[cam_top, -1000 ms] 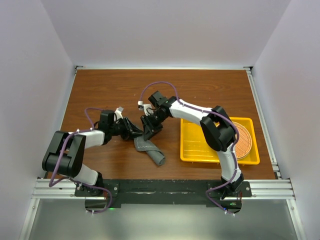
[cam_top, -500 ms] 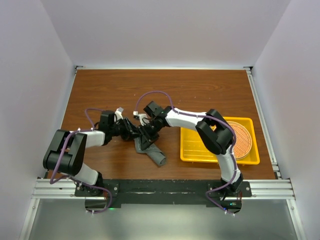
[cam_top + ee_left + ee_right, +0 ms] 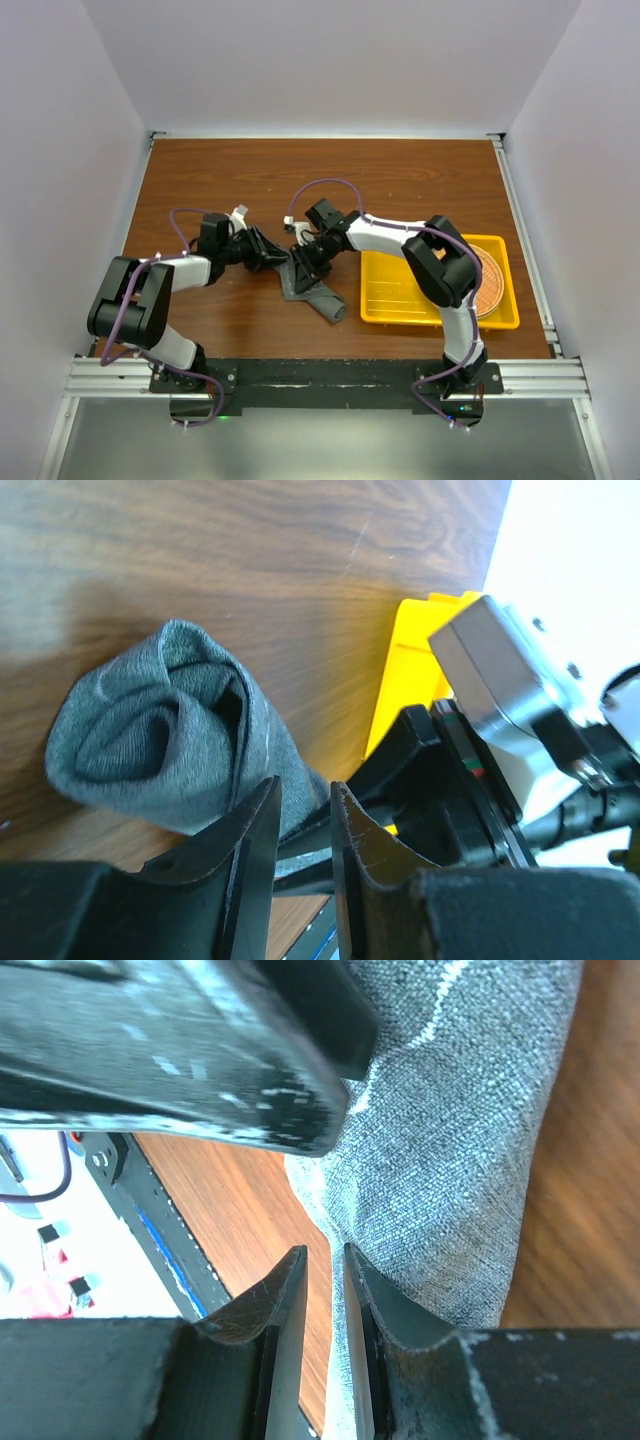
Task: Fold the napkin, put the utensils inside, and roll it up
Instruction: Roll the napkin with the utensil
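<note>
The napkin point(image 3: 312, 291) sits rolled up on the surface point(image 3: 420, 180); left hand point(image 3: 276, 257) and right hand point(image 3: 303, 272) are both nearly pressed together beside it.

Dark heathered grey on the napkin point(image 3: 313, 293), a pale stitched line running along it. Bright yellow tray point(image 3: 400, 296), orange-brown woven mat point(image 3: 487, 280) inside. Table point(image 3: 400, 180) in reddish-brown woodgrain. Both hands black, left point(image 3: 274, 257) and right point(image 3: 301, 268); purple cables.

R claw point(image 3: 322, 1305) nearly closed, pinching grey napkin point(image 3: 450, 1160) edge.
</note>
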### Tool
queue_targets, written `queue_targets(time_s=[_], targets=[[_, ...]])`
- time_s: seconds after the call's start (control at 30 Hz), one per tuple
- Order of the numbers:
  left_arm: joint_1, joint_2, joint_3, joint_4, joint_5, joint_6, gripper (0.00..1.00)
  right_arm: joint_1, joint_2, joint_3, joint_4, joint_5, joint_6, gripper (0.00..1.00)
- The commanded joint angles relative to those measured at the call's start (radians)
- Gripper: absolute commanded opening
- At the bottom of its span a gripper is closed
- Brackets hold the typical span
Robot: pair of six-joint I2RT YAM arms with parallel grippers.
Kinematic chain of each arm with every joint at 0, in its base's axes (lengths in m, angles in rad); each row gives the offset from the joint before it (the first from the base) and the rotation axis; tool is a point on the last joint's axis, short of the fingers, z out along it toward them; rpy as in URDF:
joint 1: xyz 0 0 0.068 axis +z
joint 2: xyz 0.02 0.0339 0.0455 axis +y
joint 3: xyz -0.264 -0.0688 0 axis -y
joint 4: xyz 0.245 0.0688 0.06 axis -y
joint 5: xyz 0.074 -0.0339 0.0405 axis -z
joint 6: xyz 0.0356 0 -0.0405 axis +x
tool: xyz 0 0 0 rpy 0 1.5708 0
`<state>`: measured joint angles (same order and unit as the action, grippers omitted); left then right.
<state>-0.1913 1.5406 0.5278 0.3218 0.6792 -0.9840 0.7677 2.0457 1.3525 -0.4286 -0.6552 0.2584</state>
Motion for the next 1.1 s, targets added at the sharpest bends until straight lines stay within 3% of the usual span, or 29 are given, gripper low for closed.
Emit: queue_targets(time_s=[0.0,0.43,0.8,1.07], targets=[[-0.002,-0.017,0.044,0.048,0.026,-0.018,0.32,-0.013,0.008,-0.007,-0.009,0.019,-0.054,0.26],[-0.002,-0.002,0.055,0.049,0.014,-0.031,0.32,-0.016,-0.059,0.135,-0.134,-0.009,-0.045,0.33],[-0.002,0.107,0.089,0.042,-0.018,0.019,0.31,-0.058,-0.101,-0.022,-0.127,0.020,-0.096,0.31],[-0.002,0.026,0.213,-0.141,-0.044,0.094,0.31,-0.057,-0.148,0.025,-0.182,0.017,-0.085,0.32]])
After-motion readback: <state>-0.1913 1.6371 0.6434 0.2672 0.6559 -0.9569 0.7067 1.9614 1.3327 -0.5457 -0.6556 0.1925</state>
